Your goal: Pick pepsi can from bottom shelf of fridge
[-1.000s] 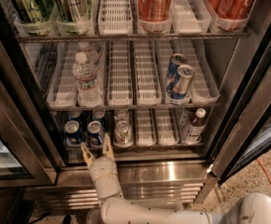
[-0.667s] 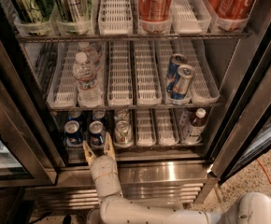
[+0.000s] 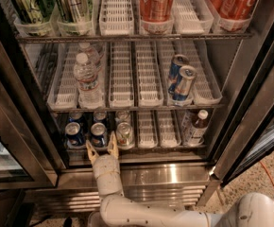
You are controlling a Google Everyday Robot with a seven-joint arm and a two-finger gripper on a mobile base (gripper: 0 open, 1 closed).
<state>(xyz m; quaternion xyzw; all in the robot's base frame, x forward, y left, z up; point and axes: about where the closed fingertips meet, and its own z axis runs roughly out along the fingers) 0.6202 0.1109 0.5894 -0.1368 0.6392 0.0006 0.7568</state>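
Two pepsi cans stand at the front of the bottom shelf (image 3: pixel 149 148) of the fridge (image 3: pixel 250 103): one at the far left (image 3: pixel 74 135) and one beside it (image 3: pixel 98 135), dark blue with silver tops. More blue cans stand behind them. My gripper (image 3: pixel 102 148) is just below and in front of the second pepsi can, at the shelf's front edge, fingers open and pointing up into the fridge. It holds nothing. A silver can (image 3: pixel 124 135) stands right of the gripper's right finger (image 3: pixel 113 145).
A dark bottle (image 3: pixel 195 128) stands at the bottom shelf's right. The middle shelf holds water bottles (image 3: pixel 86 77) and slim blue-and-silver cans (image 3: pixel 182 82). The top shelf holds green cans (image 3: pixel 29 4) and red cola cans (image 3: pixel 157 3). The dark door frame (image 3: pixel 14 126) is close on the left.
The gripper has crept slightly right and toward the bottom shelf's front edge. Its fingers stay open. The second pepsi can has moved slightly right.
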